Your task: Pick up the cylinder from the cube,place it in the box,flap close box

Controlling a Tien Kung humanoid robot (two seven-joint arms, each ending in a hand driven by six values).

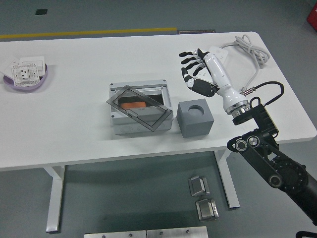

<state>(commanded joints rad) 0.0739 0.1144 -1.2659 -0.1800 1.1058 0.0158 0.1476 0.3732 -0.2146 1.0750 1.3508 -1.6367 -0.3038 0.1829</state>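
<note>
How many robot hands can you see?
1. The right hand is open in the air over the table's right side, beyond the cube. A left hand may be outside the picture.

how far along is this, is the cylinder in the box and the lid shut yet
Mostly done. The grey cube shows an empty hole on top, and an orange object, likely the cylinder, lies inside the box. The smoky flap rests tilted over the opening, not seated flat. The right hand hovers open, holding nothing. Left: pressing the flap fully closed.
</note>
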